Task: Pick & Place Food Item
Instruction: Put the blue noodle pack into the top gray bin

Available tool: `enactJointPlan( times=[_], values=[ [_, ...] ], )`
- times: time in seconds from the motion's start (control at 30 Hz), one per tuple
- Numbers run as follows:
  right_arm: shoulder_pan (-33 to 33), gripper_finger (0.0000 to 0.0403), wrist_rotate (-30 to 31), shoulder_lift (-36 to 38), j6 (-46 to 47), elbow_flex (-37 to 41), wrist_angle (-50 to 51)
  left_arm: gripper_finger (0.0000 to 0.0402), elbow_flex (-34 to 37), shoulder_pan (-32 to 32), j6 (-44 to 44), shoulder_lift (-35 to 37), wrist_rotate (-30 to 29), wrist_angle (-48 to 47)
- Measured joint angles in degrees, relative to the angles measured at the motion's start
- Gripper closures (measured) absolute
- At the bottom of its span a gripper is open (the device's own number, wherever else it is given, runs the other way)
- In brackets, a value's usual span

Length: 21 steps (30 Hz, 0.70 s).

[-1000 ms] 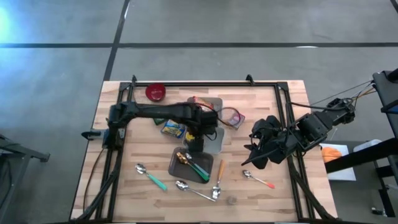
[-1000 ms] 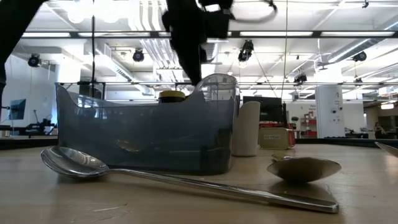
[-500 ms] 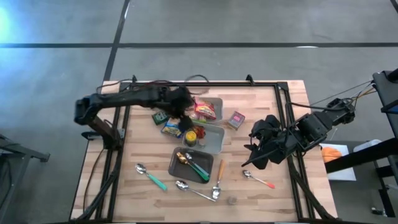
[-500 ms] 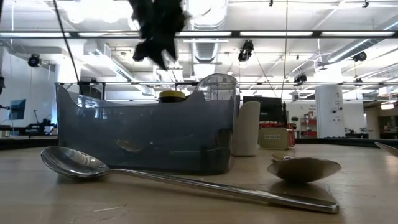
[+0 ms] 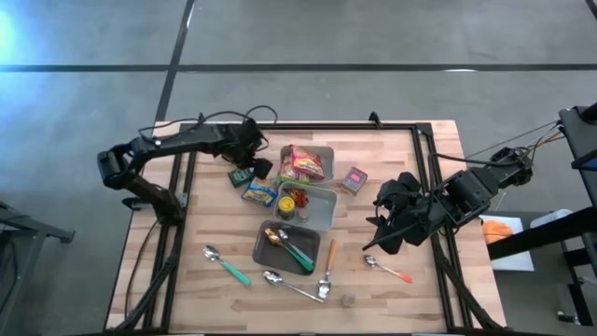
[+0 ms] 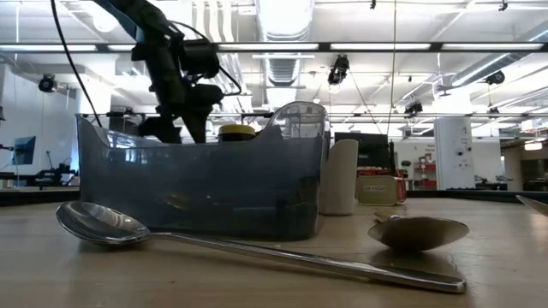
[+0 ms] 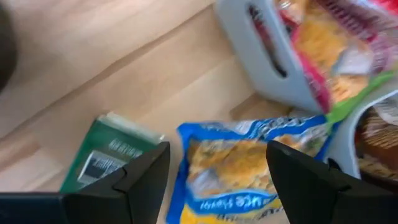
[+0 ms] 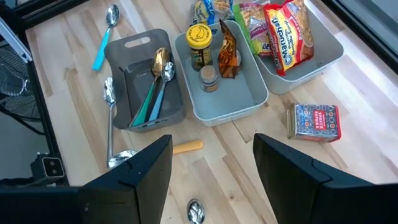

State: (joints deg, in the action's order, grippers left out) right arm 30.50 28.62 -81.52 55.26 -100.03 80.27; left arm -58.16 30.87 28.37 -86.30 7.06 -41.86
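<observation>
Grey floor [image 5: 392, 37], ceiling strip lights [image 6: 377, 46]

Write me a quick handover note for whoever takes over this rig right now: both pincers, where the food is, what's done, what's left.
Left pincer: open, empty, above the green packet and blue-and-yellow snack bag, both loose on the wooden table.
Right pincer: open, empty, waiting at the table's right side.
Done: red ramen pack lies in the far grey bin; yellow-lidded jar and small spice jar in the middle grey bin.
Left: green packet, snack bag, and red patterned box are not yet binned.
</observation>
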Motion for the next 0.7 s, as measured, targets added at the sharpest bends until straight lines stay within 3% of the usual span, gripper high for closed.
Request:
enactJointPlan(
  times=[0.53, 0.7],
  values=[
    [0.0, 0.0181, -0.2, 0.0, 0.2, 0.0, -0.2, 0.0131, 0.4, 0.8, -4.0, -5.7, 0.1, 1.5],
    [0.0, 0.0181, -0.2, 0.0, 0.2, 0.0, -0.2, 0.0131, 0.4, 0.8, -4.6, -7.6, 3.8, 1.5]
  ],
)
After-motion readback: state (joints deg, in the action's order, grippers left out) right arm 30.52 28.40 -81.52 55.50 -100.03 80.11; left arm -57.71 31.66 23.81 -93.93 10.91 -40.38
